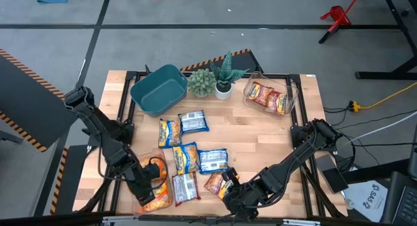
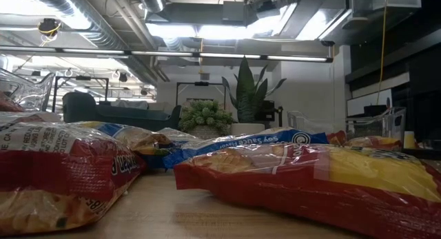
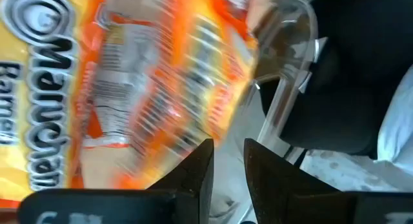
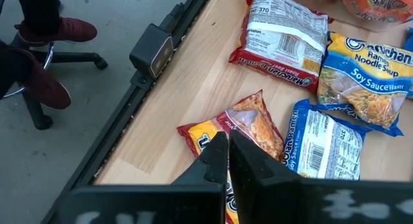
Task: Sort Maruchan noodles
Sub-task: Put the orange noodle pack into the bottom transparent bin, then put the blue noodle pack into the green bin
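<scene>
Landmark: teal bin [image 1: 159,89], empty, at the far-left part of the wooden table [image 1: 260,131].

1. Succulent [image 1: 201,82] and spiky potted plant [image 1: 225,79]: just right of the bin, side by side.
2. Clear tub, far [image 1: 294,96]: well right of the bin, past the plants; holds two red-and-yellow packets [image 1: 267,97].
3. Loose packets, upper pair: directly in front of the bin toward the near edge, a yellow-blue packet [image 1: 169,132] touching a silvery-white packet [image 1: 193,122].
4. Loose packets, middle pair: farther from the bin, a second yellow-blue packet [image 1: 186,157] beside a blue-edged silvery packet [image 1: 213,160].
5. Red-edged packet [image 1: 185,187], label side up: nearer still to the table's front edge, below the middle pair.
6. Red-yellow packet [image 1: 217,182]: right of item 5, well away from the bin.
7. Clear tub, near [image 1: 135,198]: at the front-left corner, straight down the table from the bin; holds several orange packets [image 1: 155,198].
8. Left gripper [image 1: 144,185]: over the near tub. In its wrist view the fingers [image 3: 193,175] stand narrowly apart, holding nothing, with the orange packets [image 3: 129,88] and the tub wall [image 3: 290,82] just beyond.
9. Right gripper [image 1: 229,188]: front centre, far from the bin, at the red-yellow packet. In its wrist view the fingers [image 4: 216,156] are nearly together over that packet [image 4: 239,127]; whether they pinch it cannot be told.
</scene>
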Controlling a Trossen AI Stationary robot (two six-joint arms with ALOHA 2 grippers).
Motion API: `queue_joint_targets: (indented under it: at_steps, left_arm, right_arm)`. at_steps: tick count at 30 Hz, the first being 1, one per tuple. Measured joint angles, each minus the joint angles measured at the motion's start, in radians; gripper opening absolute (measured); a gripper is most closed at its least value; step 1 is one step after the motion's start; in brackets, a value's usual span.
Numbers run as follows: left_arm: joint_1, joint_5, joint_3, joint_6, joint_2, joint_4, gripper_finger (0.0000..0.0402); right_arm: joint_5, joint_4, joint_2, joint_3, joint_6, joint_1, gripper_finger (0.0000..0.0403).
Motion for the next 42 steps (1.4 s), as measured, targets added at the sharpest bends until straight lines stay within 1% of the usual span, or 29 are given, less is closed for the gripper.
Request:
queue_joint_targets:
  at_steps: [4,7,11,12,15,19,24,27,30,32,36,39,42]
  left_arm:
    - [-0.026,-0.114,0.005,0.020,0.000,-0.014,0.0079]
    - [-0.019,-0.156,0.005,0.027,0.000,-0.053,0.0079]
    - [-0.033,-0.317,0.004,0.071,0.001,-0.039,0.0078]
    - [-0.038,-0.337,0.000,0.075,0.004,-0.034,0.0078]
    - [-0.048,-0.370,-0.033,0.084,0.013,-0.012,0.0074]
    - [-0.063,-0.419,-0.100,0.076,0.013,0.077,0.0073]
    - [-0.061,-0.412,-0.174,0.067,0.013,0.170,0.0073]
    - [-0.053,-0.404,-0.180,0.069,0.011,0.178,0.0073]
    - [-0.043,-0.430,-0.171,0.096,-0.019,0.179,0.0073]
    - [-0.036,-0.468,-0.161,0.125,-0.048,0.189,0.0073]
    - [-0.017,-0.525,-0.153,0.181,-0.133,0.185,0.0072]
    - [-0.006,-0.580,-0.153,0.206,-0.205,0.186,0.0072]
    - [-0.005,-0.679,-0.153,0.244,-0.270,0.196,0.0072]
  right_arm:
    - [0.000,0.001,0.000,0.000,-0.022,0.000,0.0003]
    - [0.016,0.002,0.000,0.000,-0.033,0.000,0.0003]
    - [0.036,0.002,0.000,0.000,-0.033,0.000,0.0003]
    - [0.035,0.002,0.000,0.000,-0.030,0.000,0.0003]
    - [0.018,0.002,0.000,0.000,-0.011,0.000,0.0003]
    - [0.018,0.005,0.000,0.000,-0.008,0.000,0.0003]
    - [0.018,0.012,0.000,0.000,-0.014,-0.002,0.0003]
    - [0.011,0.012,0.000,0.000,-0.040,-0.002,0.0003]
    - [-0.035,0.047,-0.013,0.006,-0.085,-0.002,0.0003]
    - [-0.036,0.046,-0.039,0.028,-0.136,-0.002,0.0003]
    - [0.043,-0.011,-0.112,0.039,-0.229,-0.013,0.0003]
    - [0.061,-0.080,-0.176,0.038,-0.239,-0.046,0.0003]
    - [0.025,-0.141,-0.247,0.038,-0.218,-0.082,0.0003]
